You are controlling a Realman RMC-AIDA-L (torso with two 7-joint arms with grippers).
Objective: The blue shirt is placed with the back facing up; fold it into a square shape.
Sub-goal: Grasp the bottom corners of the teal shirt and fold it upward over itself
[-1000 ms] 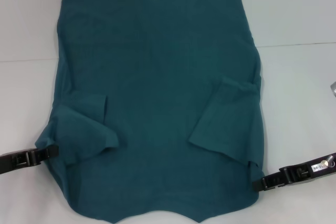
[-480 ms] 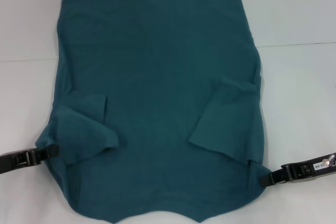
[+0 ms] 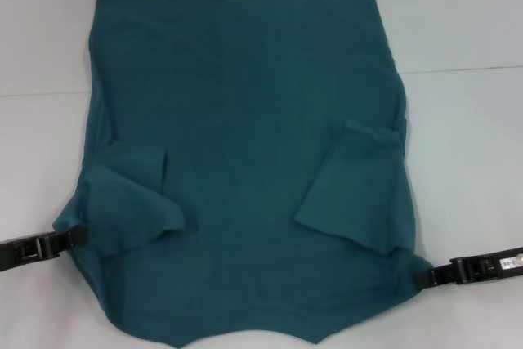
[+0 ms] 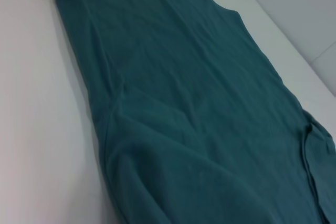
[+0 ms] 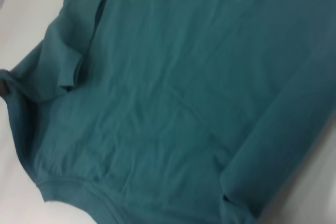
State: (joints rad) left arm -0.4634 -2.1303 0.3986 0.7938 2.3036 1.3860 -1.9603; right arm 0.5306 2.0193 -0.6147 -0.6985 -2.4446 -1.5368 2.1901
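Observation:
The blue shirt [image 3: 245,120] lies flat on the white table, plain side up, hem at the far end and collar at the near edge. Both short sleeves are folded inward onto the body. My left gripper [image 3: 75,237] sits at the shirt's near left shoulder, shut on the cloth edge. My right gripper [image 3: 421,275] is at the near right shoulder, shut on a corner that it draws out into a point. The left wrist view shows the shirt [image 4: 199,103] running away along the table. In the right wrist view the shirt [image 5: 173,93] fills the picture, with one folded sleeve.
The white table [image 3: 466,161] shows bare on both sides of the shirt, with a seam line crossing it behind the middle. The near collar edge lies close to the table's front.
My right gripper has moved to the right and slightly away, drawing the shirt's near right corner outward. The left gripper has stayed where it was.

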